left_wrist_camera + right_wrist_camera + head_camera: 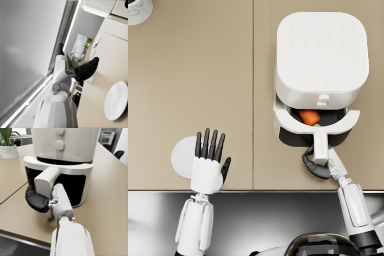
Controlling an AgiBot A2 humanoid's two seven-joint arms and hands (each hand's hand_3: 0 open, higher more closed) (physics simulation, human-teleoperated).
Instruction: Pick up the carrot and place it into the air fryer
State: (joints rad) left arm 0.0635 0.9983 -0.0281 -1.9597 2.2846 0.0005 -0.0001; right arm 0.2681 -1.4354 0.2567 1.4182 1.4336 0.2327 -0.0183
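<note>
The orange carrot [309, 117] lies inside the pulled-out drawer [293, 125] of the white air fryer [320, 52], seen in the head view. My right hand [316, 166] grips the drawer's white handle [321, 150]; the right wrist view shows the dark right hand [37, 201] wrapped around that handle [46, 184]. My left hand [209, 152] hovers with fingers spread over the white plate [182, 156] at the left, holding nothing. In the left wrist view the left hand [86, 69] is dark and partly blurred beside the plate [116, 100].
A white plant pot [139, 10] sits at the table's far left corner, and shows with its leaves [7, 145] in the right wrist view. The table's front edge [253, 190] runs just ahead of both forearms.
</note>
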